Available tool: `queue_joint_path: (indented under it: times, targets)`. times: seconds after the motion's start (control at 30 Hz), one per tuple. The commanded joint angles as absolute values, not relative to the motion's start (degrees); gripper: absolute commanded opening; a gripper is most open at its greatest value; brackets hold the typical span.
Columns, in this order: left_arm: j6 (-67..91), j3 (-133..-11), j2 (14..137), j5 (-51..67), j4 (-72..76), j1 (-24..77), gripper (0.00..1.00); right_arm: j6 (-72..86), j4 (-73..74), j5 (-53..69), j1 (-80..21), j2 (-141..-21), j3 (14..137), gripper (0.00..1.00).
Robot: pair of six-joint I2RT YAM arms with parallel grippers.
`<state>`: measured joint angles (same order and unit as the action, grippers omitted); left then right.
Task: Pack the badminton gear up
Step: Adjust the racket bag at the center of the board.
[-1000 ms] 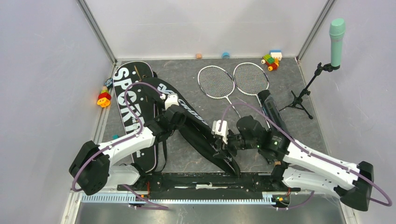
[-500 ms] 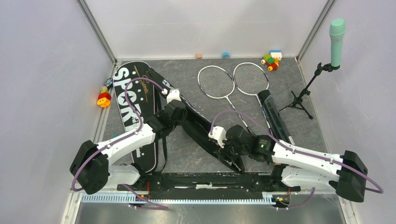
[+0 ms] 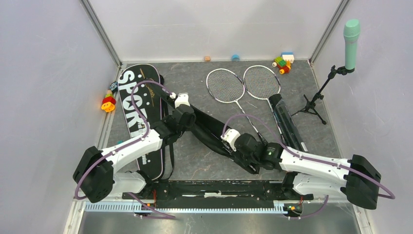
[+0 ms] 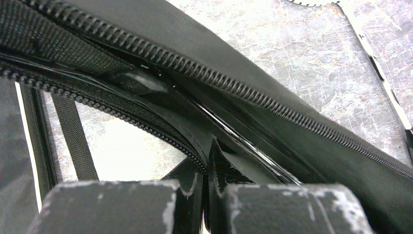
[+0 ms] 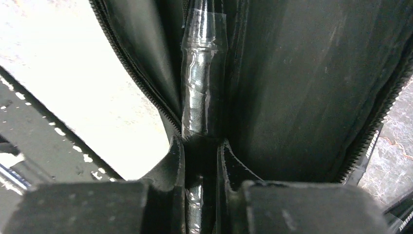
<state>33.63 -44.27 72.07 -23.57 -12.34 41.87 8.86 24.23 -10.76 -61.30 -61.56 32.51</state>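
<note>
While both grippers' tips are buried in the black racket bag (image 3: pixel 209 134) lying diagonally mid-frame in the top view, wrist views show left gripper (image 4: pixel 207 195) pinched on its zipper edge (image 4: pixel 122 124), right gripper (image 5: pixel 200 165) clamped on a wrapped racket handle (image 5: pixel 202 83) inside, racket head hidden.

SPORT bag (image 3: pixel 139 97) left, second bag (image 3: pixel 208 131) centre, racket handle (image 5: pixel 202 87) inside it, rackets (image 3: pixel 225 85) behind, tube (image 3: pixel 287 124) right
</note>
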Motion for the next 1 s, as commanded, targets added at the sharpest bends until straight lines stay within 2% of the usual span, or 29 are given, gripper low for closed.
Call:
queue_joint_path:
  times: [0.0, 0.1, 0.4, 0.6, 0.7, 0.8, 0.97]
  targets:
    - [30.13, -44.49, 73.5, -25.31, -8.04, 41.75, 0.02, 6.43, 24.65, -5.13, -62.05, -59.16, 38.35, 0.06]
    - [28.87, -43.67, 75.33, -25.27, -5.63, 41.97, 0.02, 6.81, 22.64, -0.6, -61.97, -56.68, 41.61, 0.09]
    - [27.88, -42.81, 80.2, -23.47, -2.08, 42.41, 0.02, 11.4, 14.0, 6.35, -58.66, -52.7, 44.47, 0.09]
    - [27.81, -41.88, 79.93, -23.2, -0.97, 42.54, 0.02, 19.92, -2.06, 4.99, -51.47, -50.93, 37.6, 0.02]
    - [27.27, -41.86, 80.54, -23.12, -0.86, 42.54, 0.02, 24.02, -11.92, 10.67, -49.44, -50.66, 36.39, 0.01]
    - [27.17, -41.76, 81.46, -23.12, -0.18, 42.5, 0.02, 29.49, -24.53, 22.31, -48.14, -50.37, 33.69, 0.06]
    - [26.3, -41.84, 83.51, -23.77, 2.18, 42.54, 0.02, 32.64, -28.29, 35.03, -47.16, -51.49, 34.27, 0.07]
